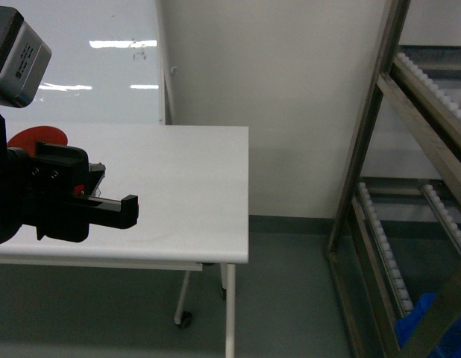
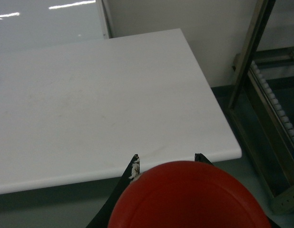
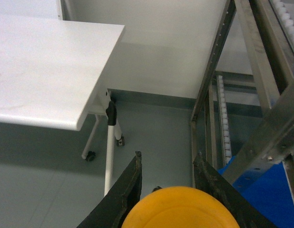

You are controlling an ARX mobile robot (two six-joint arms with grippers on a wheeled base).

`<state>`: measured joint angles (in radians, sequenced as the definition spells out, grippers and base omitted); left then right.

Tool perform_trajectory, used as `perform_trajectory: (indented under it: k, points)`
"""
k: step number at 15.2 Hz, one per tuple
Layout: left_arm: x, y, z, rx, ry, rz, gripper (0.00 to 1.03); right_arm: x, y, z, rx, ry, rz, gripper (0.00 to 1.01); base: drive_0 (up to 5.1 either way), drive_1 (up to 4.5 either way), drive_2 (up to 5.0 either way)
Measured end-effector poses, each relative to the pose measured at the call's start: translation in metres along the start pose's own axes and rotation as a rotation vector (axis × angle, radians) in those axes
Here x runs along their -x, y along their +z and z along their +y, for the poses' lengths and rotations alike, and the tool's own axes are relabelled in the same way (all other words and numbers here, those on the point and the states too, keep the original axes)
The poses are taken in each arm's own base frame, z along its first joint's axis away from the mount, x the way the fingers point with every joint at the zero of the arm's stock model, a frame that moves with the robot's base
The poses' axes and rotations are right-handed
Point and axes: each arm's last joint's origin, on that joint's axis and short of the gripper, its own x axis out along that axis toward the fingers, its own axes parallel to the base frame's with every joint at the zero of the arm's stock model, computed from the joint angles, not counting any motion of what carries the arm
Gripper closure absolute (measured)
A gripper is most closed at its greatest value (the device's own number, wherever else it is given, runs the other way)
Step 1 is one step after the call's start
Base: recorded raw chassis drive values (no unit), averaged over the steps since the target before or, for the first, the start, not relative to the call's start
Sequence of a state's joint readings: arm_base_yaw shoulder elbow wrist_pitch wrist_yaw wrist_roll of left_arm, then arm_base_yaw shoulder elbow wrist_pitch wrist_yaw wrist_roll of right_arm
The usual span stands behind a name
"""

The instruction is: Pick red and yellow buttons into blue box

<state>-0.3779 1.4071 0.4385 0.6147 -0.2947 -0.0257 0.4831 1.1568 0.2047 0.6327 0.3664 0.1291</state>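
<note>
My left gripper (image 2: 168, 159) is shut on the red button (image 2: 190, 199), whose round cap fills the bottom of the left wrist view, just off the near edge of the white table (image 2: 99, 95). In the head view the left gripper (image 1: 111, 195) hangs at the far left over the table, with the red cap (image 1: 36, 138) showing behind it. My right gripper (image 3: 168, 159) is shut on the yellow button (image 3: 180, 209) above the floor. The blue box (image 3: 270, 199) shows low on the right behind the rack's posts, and in the head view the blue box (image 1: 417, 324) sits at the bottom right. The right gripper is out of the head view.
A metal roller rack (image 1: 380, 149) stands to the right of the table, with slanted roller lanes (image 1: 439, 89). The table leg with its castor (image 3: 109, 147) stands on grey floor between table and rack. A wall closes off the back.
</note>
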Motion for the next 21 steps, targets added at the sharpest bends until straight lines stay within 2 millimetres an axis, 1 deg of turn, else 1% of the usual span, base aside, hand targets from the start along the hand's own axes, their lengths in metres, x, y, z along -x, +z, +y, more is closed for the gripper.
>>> perform_trajectory:
  k: [21]
  points:
    - [0.0003, 0.0000, -0.0002, 0.000, -0.002, 0.000, 0.78, -0.0001, 0.0004, 0.0002, 0.000, 0.002, -0.001, 0.71, 4.8, -3.60, -1.1]
